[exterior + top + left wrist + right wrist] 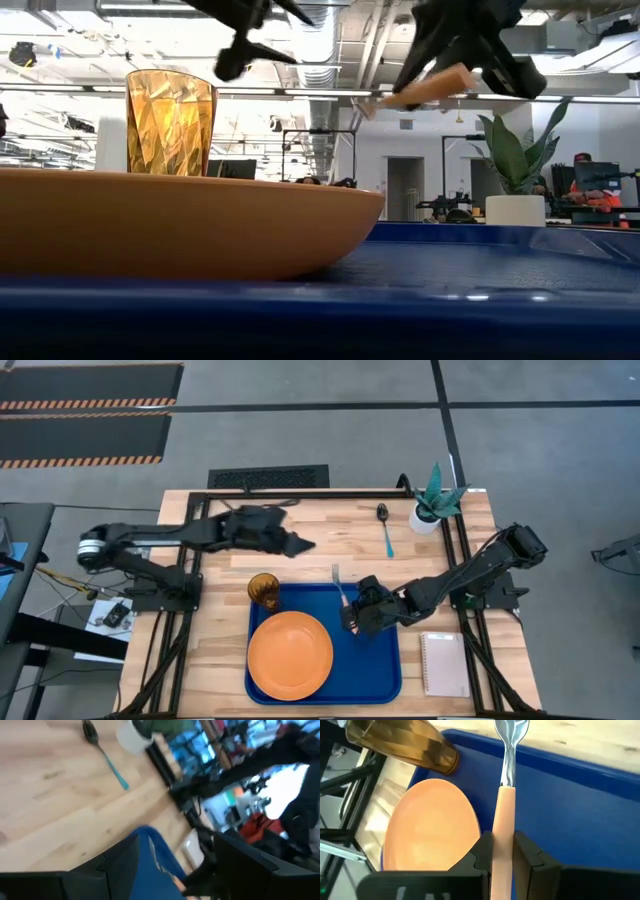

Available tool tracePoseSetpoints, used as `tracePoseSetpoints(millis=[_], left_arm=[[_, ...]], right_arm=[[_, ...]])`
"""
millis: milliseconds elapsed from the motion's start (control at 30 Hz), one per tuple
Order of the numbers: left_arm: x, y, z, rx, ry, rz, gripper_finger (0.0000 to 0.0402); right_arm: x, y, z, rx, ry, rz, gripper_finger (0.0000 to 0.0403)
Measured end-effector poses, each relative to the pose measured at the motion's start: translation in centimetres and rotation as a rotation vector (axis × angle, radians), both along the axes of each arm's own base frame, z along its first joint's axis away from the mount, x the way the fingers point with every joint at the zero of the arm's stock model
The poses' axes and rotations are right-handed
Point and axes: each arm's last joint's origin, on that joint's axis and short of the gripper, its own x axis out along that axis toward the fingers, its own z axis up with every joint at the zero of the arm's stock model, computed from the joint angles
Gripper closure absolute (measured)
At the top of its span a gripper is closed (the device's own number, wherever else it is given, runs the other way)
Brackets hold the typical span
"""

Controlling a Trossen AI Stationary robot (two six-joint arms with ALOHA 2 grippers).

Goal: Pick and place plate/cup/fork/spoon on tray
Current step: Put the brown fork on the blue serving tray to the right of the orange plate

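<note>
The blue tray (375,660) lies at the table's near middle. The orange plate (290,655) rests flat in its near left part, and the amber cup (264,590) stands upright at its far left corner. My right gripper (353,617) is shut on the fork (340,586) above the tray's far right part. The teal-handled spoon (386,532) lies on the wood at the far right. My left gripper (303,545) hovers open and empty above the table's far middle; in the left wrist view (175,877) its fingers stand wide apart. My right gripper pinches the fork's tan handle (503,845) between its two fingers, toward the handle's free end. The fork runs on ahead of the fingers, tines (510,732) toward the tray's far rim. The fork (425,90) is lifted clear of the tray, tilted with the tines end lower.
A white pot with a green plant (435,508) stands at the far right corner, close to the spoon. A white notepad (443,663) lies right of the tray. The tray's right half (580,795) is bare blue floor.
</note>
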Motion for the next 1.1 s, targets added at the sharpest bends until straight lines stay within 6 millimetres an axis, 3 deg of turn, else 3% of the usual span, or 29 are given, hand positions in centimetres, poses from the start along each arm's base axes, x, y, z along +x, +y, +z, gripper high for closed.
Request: tracePoseSetpoints(millis=[200,433,833,1100], left_arm=[[2.6,0.4,-1.1,0.008,0.123,-0.057,0.0162],[4.3,0.4,-1.4,0.015,0.118,-0.074,0.0162],[5.0,0.7,-2.5,0.053,0.162,-0.024,0.0162],[5.8,0.8,-3.1,0.048,0.141,-0.017,0.018]], right_arm=[[0.0,-0.3,0.6,-0.053,-0.035,-0.001,0.0353],[0.5,-1.3,0.8,-0.077,-0.06,-0.035,0.0353],[1.5,-3.2,1.2,-0.121,-0.097,-0.047,0.0353],[1.8,-3.0,1.6,-0.146,-0.136,0.006,0.0353]])
